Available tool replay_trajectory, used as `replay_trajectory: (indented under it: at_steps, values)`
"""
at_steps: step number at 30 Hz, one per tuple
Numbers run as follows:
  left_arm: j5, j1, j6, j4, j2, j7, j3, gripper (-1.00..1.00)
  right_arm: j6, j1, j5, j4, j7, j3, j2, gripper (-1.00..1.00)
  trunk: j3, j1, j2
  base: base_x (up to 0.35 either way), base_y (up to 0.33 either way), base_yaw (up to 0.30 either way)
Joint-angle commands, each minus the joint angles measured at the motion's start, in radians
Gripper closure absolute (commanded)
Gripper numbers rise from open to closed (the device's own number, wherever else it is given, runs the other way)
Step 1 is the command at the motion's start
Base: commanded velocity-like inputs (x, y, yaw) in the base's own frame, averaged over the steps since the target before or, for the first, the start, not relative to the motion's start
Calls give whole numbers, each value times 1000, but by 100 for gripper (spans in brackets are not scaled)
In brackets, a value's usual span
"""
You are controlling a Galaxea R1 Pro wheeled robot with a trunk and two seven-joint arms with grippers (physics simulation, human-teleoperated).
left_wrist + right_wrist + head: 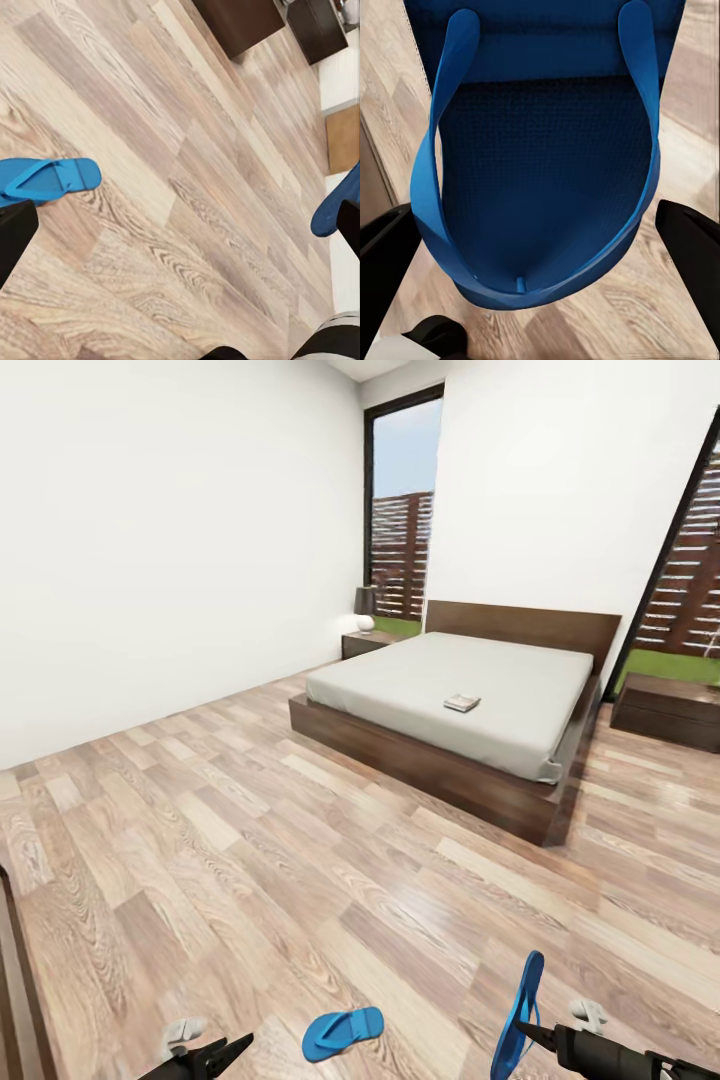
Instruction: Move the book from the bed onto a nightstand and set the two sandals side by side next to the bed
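**One sandal lifted, book untouched**

At the far left of the head view, the left pincer (225, 1050) hangs low over the plank floor (250, 840) with its fingers spread and nothing between them. Just to its right, flat on the floor, lies the loose sandal (343, 1032), strap side up; in the left wrist view this sandal (49, 180) sits right beside one dark fingertip, not yet between the two.

Further right, the right pincer (535, 1036) has the other sandal (518, 1015) by its edge, standing it upright off the floor, heel end up. In the right wrist view the held sandal (544, 172) hangs close before the camera with a black finger on each side of it. The grip looks closed on it, though the contact itself is hard to make out.

Well beyond both pincers, across open floor, stands the bed (450, 705). The book (462, 702) lies on the mattress, near the middle. One nightstand (365, 643) sits at the bed's left by the window, the other (668, 708) at its right.

By my reading, little is finished: one sandal is picked up, one waits on the floor well apart from the bed, neither is set beside it, and the book has yet to reach a nightstand.
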State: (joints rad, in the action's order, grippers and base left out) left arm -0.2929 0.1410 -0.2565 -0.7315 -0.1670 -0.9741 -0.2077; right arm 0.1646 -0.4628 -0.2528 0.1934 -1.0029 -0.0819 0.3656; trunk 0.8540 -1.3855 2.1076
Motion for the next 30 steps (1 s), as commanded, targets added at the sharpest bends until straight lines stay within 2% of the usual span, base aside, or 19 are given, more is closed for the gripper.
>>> replay_trajectory:
  at_steps: [1,20,30]
  values:
    - [-6,0,-10,0,0,-3,-1,-100,10,-1,1,0,-3,-9,0,100,1,0,0,0,0,-279]
    - [-6,0,-10,0,0,-3,-1,-100,10,-1,1,0,-3,-9,0,100,1,0,0,0,0,-261]
    - [-6,0,-11,0,0,-3,-1,-100,10,-1,1,0,-3,-9,-2,100,1,0,0,132,106,-60]
